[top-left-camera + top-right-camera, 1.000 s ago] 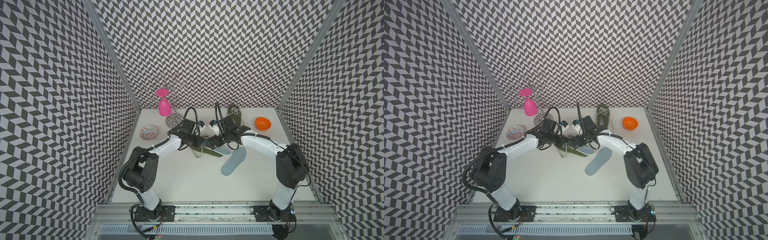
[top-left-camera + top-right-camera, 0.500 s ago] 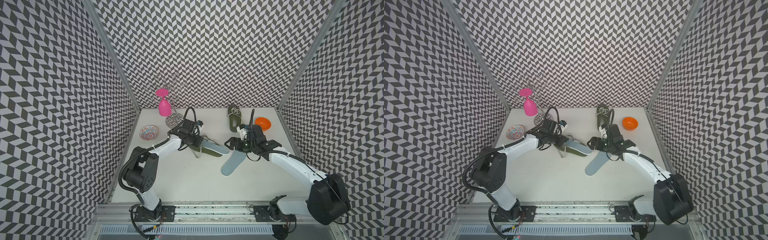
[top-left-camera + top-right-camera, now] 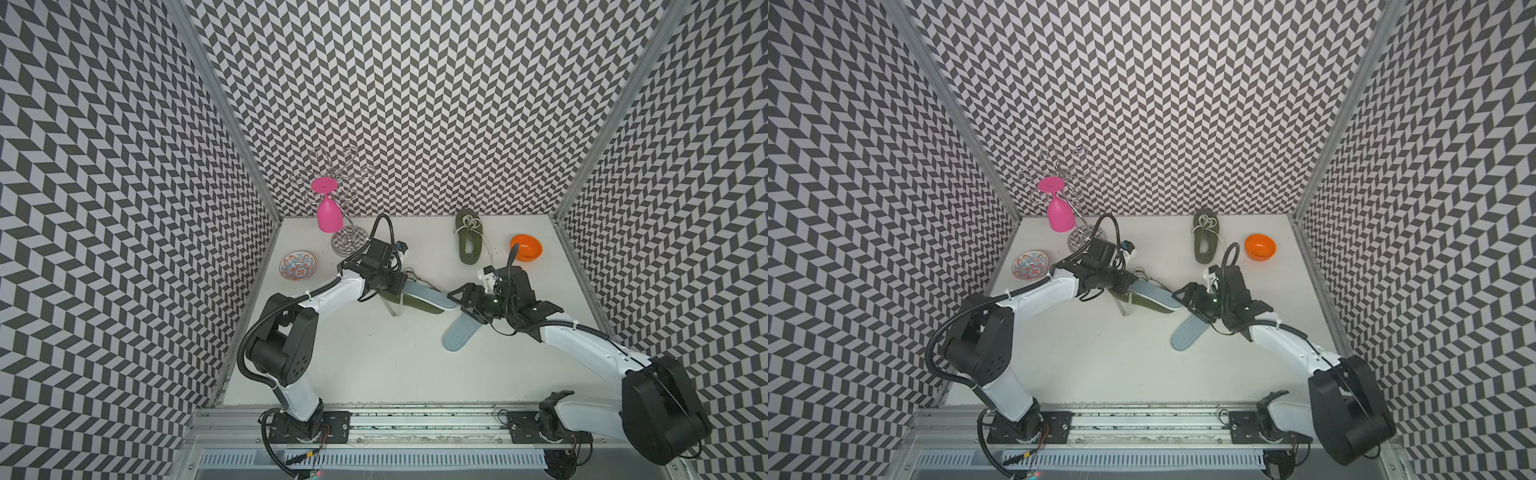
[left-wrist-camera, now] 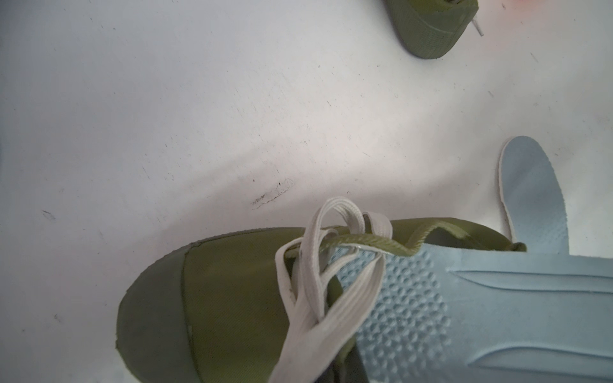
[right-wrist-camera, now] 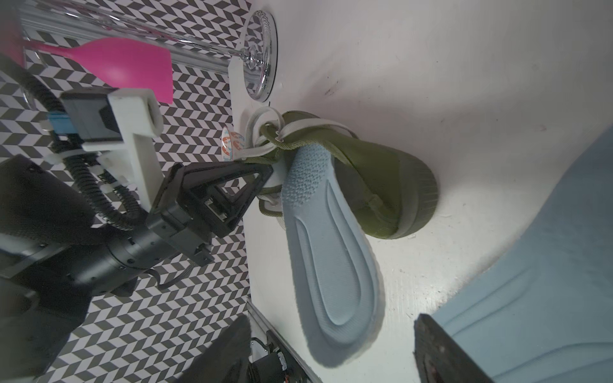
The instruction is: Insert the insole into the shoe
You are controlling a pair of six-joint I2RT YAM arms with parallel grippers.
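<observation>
Insole [image 3: 428, 296] is sitting half inside shoe [image 3: 415, 308], heel end protruding. Left gripper [image 5: 268, 173] is clamping shoe's laced edge, likely steadying the mouth. Right gripper [image 3: 464, 302] is hovering with jaws apart beside that heel, above a spare insole [image 3: 459, 336].

The white table [image 3: 374, 374] is lit brightly and evenly from above in both top views, and all is seen sharp. Soft grey shadows are cast under the arms [image 3: 332, 291]. In the left wrist view a wide shadow is thrown across the table. In the right wrist view the nearest blue insole [image 5: 547, 282] is blurred
</observation>
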